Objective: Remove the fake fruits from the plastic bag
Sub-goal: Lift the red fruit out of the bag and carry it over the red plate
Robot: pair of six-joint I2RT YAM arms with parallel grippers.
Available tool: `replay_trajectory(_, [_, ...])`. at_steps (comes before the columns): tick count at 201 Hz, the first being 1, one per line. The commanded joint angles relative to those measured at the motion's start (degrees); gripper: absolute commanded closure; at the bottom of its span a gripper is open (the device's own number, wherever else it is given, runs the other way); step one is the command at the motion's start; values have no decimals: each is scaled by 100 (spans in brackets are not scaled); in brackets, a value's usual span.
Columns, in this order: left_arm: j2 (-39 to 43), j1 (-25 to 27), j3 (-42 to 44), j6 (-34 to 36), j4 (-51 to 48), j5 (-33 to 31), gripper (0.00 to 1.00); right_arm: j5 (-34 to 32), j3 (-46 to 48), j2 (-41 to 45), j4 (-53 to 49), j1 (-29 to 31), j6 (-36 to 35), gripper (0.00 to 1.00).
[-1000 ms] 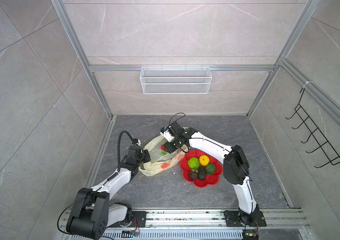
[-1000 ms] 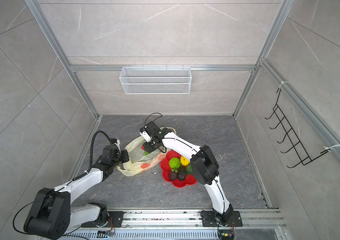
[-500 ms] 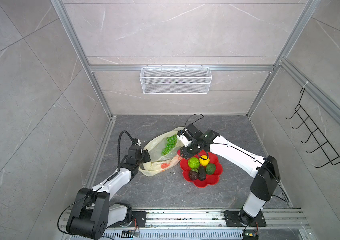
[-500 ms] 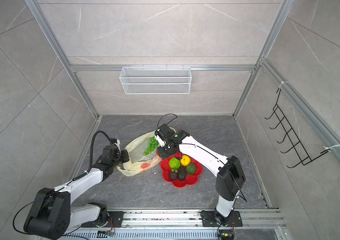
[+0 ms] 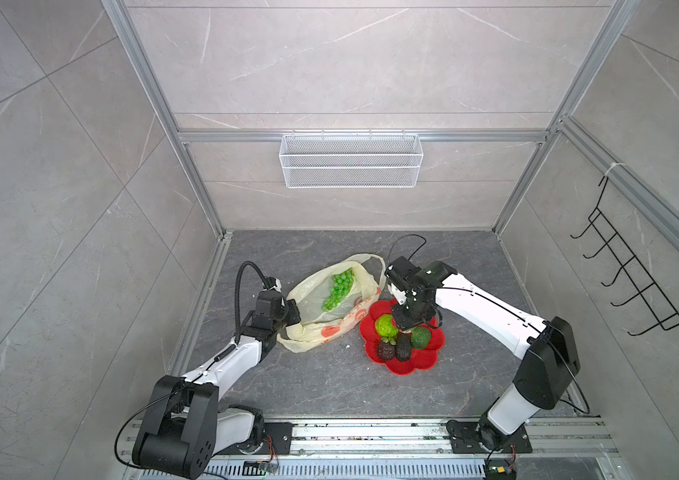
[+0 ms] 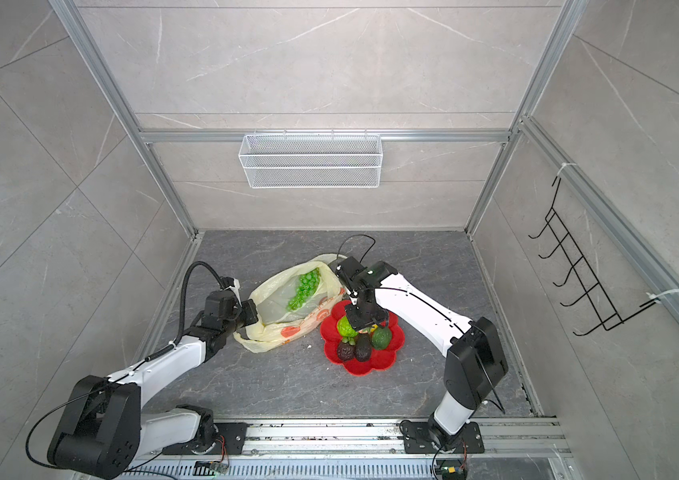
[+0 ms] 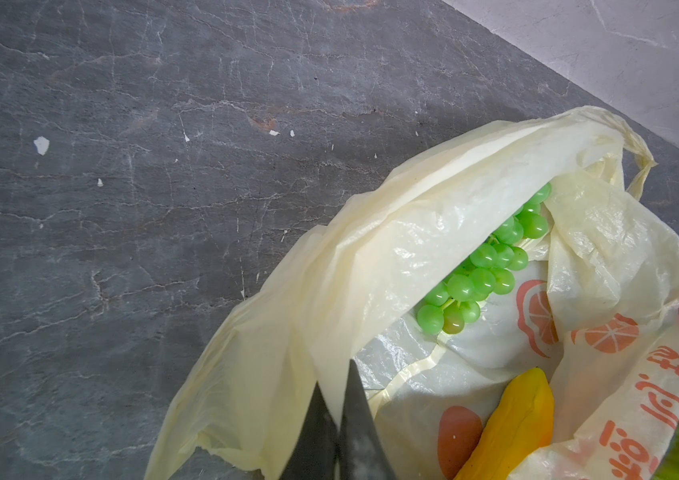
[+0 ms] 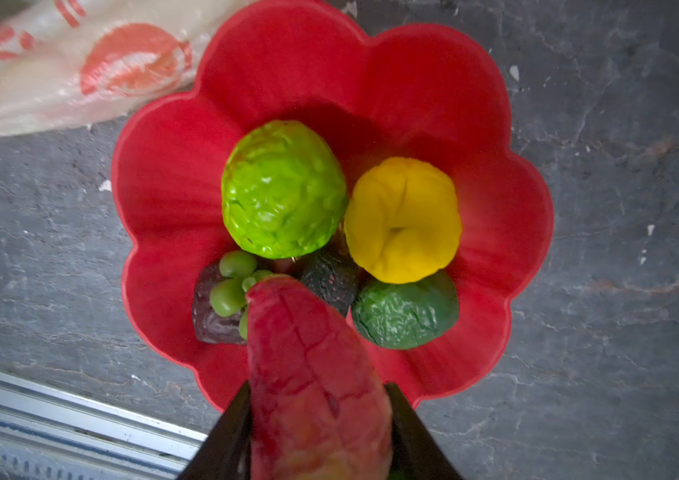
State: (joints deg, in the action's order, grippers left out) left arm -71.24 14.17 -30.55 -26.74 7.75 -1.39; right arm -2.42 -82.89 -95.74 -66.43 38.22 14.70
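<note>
The plastic bag (image 5: 317, 328) (image 6: 275, 328) lies open on the dark floor, left of the red flower-shaped plate (image 5: 412, 368) (image 8: 287, 66). A green grape bunch (image 5: 339, 289) (image 7: 483, 270) and a yellow banana (image 7: 516, 419) rest inside it. My left gripper (image 5: 294, 311) (image 7: 334, 386) is shut on the bag's (image 7: 412, 249) rim. My right gripper (image 5: 410, 324) (image 8: 317, 388) hangs over the plate, shut on a long pinkish-red fruit (image 8: 312, 365). On the plate sit a bumpy lime-green fruit (image 8: 283, 191), a yellow lemon (image 8: 404, 220), a green avocado (image 8: 406, 311) and darker fruits (image 5: 403, 351).
A white wire basket (image 5: 350, 166) hangs on the back wall and a black hook rack (image 5: 637, 282) on the right wall. A metal rail (image 5: 371, 434) runs along the front edge, carrying both arm bases.
My right gripper has swung from the bag's mouth rightward to above the plate, carrying the long pinkish-red fruit. The left gripper and the bag have stayed put.
</note>
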Motion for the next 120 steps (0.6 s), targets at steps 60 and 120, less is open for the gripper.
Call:
replay_trajectory(60, [-21,14,-189,99,2,-2,98,-128,26,-429,-213,-7,147,55])
replay_trajectory(120, [-12,11,-197,117,-6,-10,98,-198,43,-754,-190,-12,139,56])
